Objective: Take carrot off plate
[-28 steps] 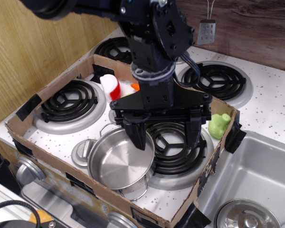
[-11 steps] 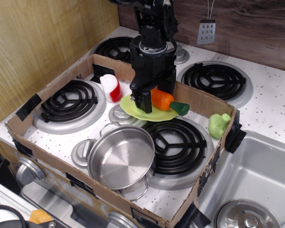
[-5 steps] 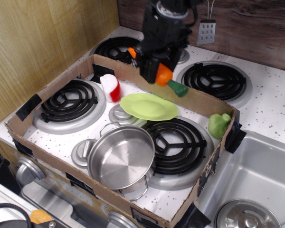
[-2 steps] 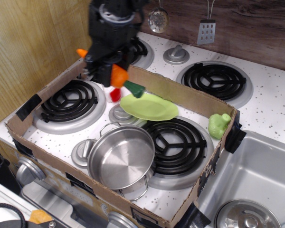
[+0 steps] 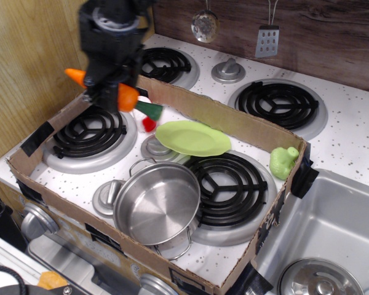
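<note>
My black gripper (image 5: 106,92) is shut on the orange carrot (image 5: 127,98), which I hold in the air above the front left burner. The carrot's tip sticks out to the left and its dark green stub points right. The lime-green plate (image 5: 192,137) lies bare in the middle of the cardboard tray, well to the right of the carrot.
A steel pot (image 5: 156,204) stands at the front of the cardboard tray (image 5: 200,278). A red-and-white cylinder toy (image 5: 149,124) is partly hidden behind the carrot. A light green lumpy toy (image 5: 283,161) sits at the tray's right side. A sink (image 5: 332,233) is at the lower right.
I closed on the carrot on the plate, lifted it, and carried it left; it now hangs over the left burner. The plate stays in place, bare.
</note>
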Motion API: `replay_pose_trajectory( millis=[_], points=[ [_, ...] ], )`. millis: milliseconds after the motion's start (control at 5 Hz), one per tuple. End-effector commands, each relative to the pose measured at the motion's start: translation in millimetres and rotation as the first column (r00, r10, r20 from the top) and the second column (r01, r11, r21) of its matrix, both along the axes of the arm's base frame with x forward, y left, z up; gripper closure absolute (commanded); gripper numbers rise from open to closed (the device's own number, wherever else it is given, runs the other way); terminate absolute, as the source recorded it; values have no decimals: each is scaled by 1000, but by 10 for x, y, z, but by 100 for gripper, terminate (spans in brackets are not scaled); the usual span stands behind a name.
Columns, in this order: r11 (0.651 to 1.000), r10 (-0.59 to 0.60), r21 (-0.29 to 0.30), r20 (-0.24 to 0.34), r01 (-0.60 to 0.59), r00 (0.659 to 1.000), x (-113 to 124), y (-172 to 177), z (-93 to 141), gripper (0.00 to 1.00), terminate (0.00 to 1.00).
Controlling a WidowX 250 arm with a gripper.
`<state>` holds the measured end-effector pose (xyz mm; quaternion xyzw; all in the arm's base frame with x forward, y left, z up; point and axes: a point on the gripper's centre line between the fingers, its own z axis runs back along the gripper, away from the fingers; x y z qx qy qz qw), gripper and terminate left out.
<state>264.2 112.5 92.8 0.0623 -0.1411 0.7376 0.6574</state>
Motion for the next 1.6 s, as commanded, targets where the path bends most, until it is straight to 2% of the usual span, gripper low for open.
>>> replay_pose_trajectory(
  millis=[0,400,800,1000,1400],
  points=[
    [1000,-5,-8,74,5,997,-80,175,-241,100,0],
    [996,-69,-61,59,72,996,-26,272,-536,100,0],
    [990,-129,-56,61,133,990,-25,268,-589,100,0],
    [982,-177,-56,65,181,982,-36,255,-592,0,0],
    [968,-251,0,32,251,968,-13,262,-400,0,0]
  ],
)
